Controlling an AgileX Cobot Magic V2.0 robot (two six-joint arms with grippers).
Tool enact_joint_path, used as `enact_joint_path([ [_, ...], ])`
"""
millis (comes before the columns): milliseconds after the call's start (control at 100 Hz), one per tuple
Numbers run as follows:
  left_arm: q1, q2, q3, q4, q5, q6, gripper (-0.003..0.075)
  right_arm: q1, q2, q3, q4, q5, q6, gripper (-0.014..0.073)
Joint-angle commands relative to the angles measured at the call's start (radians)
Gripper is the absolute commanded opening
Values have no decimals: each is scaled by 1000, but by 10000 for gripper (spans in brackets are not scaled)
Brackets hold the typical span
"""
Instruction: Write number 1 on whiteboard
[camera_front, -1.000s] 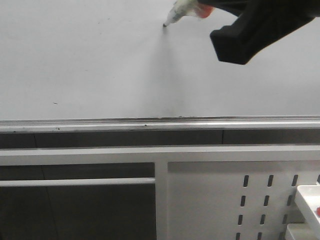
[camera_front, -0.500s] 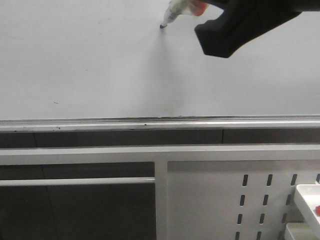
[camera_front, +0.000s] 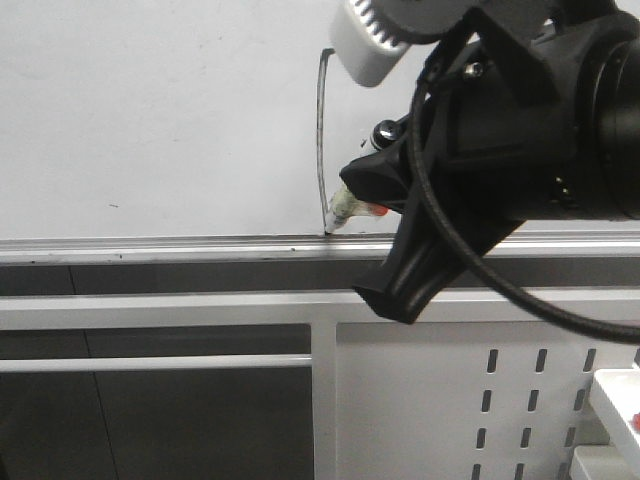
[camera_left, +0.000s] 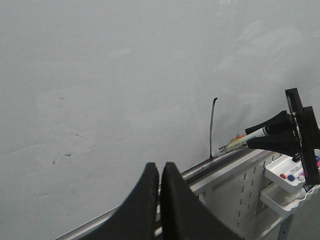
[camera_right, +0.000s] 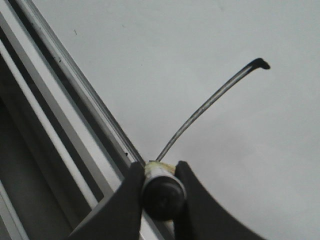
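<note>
Now my right pincer (camera_right: 157, 187) pinches the marker (camera_front: 345, 207), tip just above the whiteboard (camera_front: 150, 120) rail (camera_front: 150, 248); the number 1 (camera_front: 320, 140) runs near-vertically upward from it; my left pincer (camera_left: 159, 176), pressed together, is well apart.

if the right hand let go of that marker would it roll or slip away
Probably. The marker has a round barrel, so it would likely roll. It looks stiff and light: the right hand holds it straight between two fingers. The whiteboard is glossy and upright, so the marker would likely slide down to the rail by the number 1.
</note>
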Motion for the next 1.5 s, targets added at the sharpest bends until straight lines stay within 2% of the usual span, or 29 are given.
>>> enact_joint_path([
  [0,3,18,-19,13,-77,-11,-20,-19,-13,-32,63,-133,-18,-71],
  [100,3,18,-19,-3,-77,-11,-20,16,-50,-33,61,-130,-18,-71],
  [180,3,18,-19,-46,-77,-11,-19,95,-128,-33,57,-92,-18,-74],
  [230,3,25,-19,-74,-77,-8,-18,153,-185,-52,57,-9,-18,-77],
  [310,3,61,-19,-152,-77,70,-7,225,-273,-105,57,228,-18,-77],
  [380,3,131,-19,-249,-83,199,54,255,-329,-176,57,441,-18,-77],
  [470,3,263,-23,-376,-124,394,189,261,-351,-283,57,668,-18,-77],
  [530,3,356,-42,-463,-150,523,270,257,-351,-346,57,768,-18,-77],
  [590,3,460,-72,-512,-155,630,295,253,-347,-405,57,834,-18,-77],
  [650,3,544,-114,-538,-150,677,295,253,-342,-443,57,849,-18,-77],
  [840,3,731,-229,-538,-150,680,295,253,-342,-469,26,882,-18,-77],
  [1220,1,777,-260,-536,-146,681,288,253,-342,-469,19,910,-18,-77],
  [1310,1,777,-260,-536,-146,681,236,253,-342,-469,17,910,-18,-77],
  [1490,1,777,-260,-538,-146,681,64,253,-342,-469,17,912,-18,-77],
])
